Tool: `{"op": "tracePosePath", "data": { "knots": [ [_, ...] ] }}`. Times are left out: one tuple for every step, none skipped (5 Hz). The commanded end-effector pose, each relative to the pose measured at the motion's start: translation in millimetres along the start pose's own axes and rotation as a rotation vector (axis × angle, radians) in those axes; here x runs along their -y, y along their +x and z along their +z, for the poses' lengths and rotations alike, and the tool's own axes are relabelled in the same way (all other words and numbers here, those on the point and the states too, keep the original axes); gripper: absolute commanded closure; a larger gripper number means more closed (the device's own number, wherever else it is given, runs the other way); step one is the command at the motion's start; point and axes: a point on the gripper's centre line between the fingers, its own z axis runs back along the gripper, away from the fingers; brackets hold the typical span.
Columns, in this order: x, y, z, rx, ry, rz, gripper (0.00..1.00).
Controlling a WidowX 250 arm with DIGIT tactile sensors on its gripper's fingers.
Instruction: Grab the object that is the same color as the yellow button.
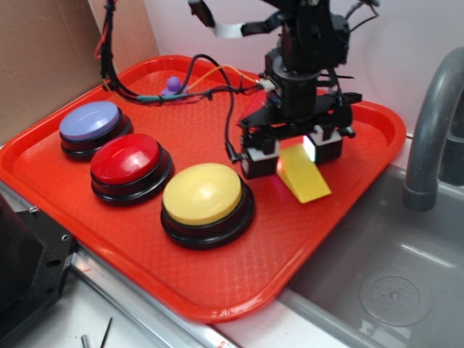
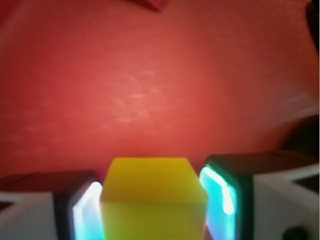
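Fingers (image 2: 87, 215) clamped on both sides of yellow wedge (image 1: 303, 172). Wedge resting on red tray (image 1: 341, 210), just beside yellow button (image 1: 206, 197).

You are looking down past the gripper (image 2: 154, 210) at the red tray (image 2: 150, 90), which is filling nearly the whole view in a soft blur. The yellow wedge (image 2: 152, 197) is sitting between the two fingers, whose glowing pads (image 2: 220, 197) are pressing close against its left and right sides. A dark red corner (image 2: 152, 4) is poking in at the top edge.
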Motion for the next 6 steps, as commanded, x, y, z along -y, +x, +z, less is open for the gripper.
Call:
{"op": "tracePosePath", "data": {
  "knots": [
    [-8,34,105,-0.071,-0.152,-0.317,1.0],
    [-26,44,145,-0.032,-0.187,-0.377,1.0],
    [-45,56,180,0.024,-0.174,-0.446,1.0],
    [-63,70,198,0.017,-0.23,-0.433,1.0],
    [-64,73,197,0.027,-0.213,-0.39,1.0],
    [-62,83,189,0.026,-0.17,-0.349,1.0]
  ]
}}
